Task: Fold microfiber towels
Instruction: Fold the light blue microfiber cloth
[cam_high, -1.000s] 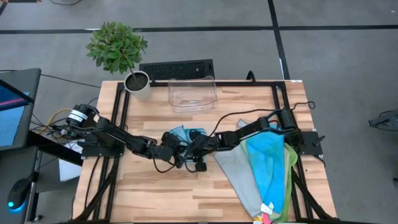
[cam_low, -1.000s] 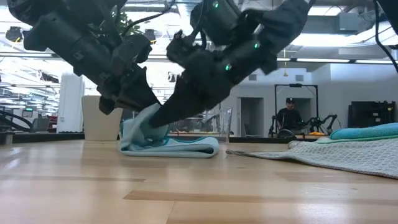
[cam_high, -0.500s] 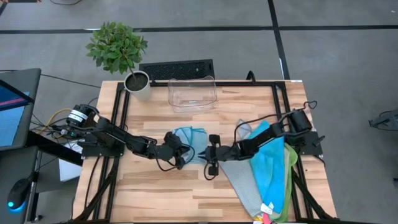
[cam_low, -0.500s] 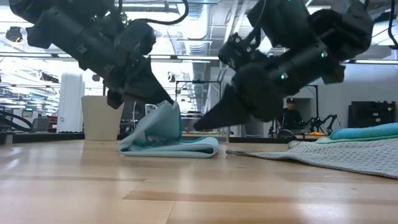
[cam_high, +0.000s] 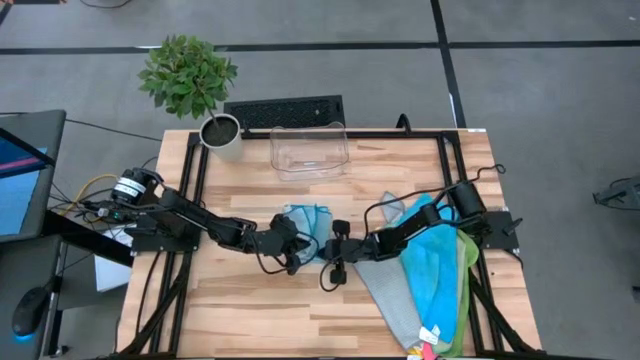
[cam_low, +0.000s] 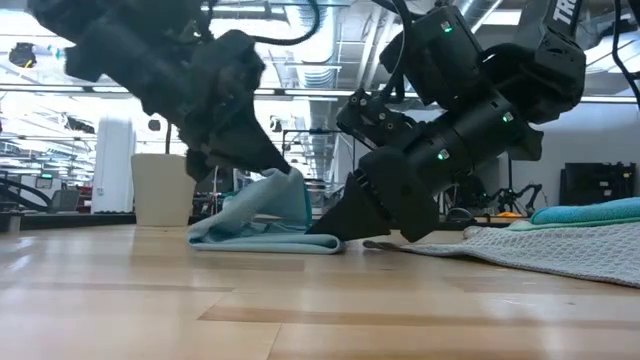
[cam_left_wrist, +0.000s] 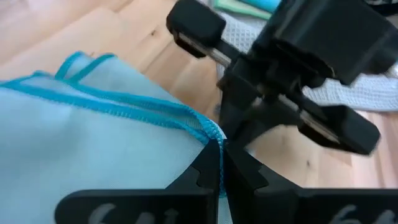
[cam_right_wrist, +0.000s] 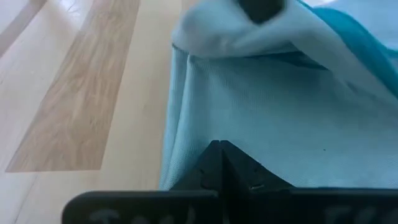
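At far left of the surface (cam_high: 240, 300) a potted plant (cam_high: 190, 80) stands by the back edge, clear of the work. The left pincer (cam_high: 292, 250) is clenched on a corner of the light blue towel (cam_high: 305, 222), holding that corner lifted while the rest lies bunched in a low fold at mid-surface. Just to its right, the right pincer (cam_high: 328, 268) is clenched too, tip down at the towel's near edge; whether it has cloth between its fingers I cannot tell.

The risk, as I judge it: if the right pincer has missed the hem, a pull from the left alone would drag the soft cloth and spoil the fold. The two pincers also sit very near each other, so a crossing move could knock them together.

Bare wood lies open in front and to the left. A clear bin (cam_high: 309, 150) sits behind; the waiting pile of towels (cam_high: 430, 270) crowds the right edge.
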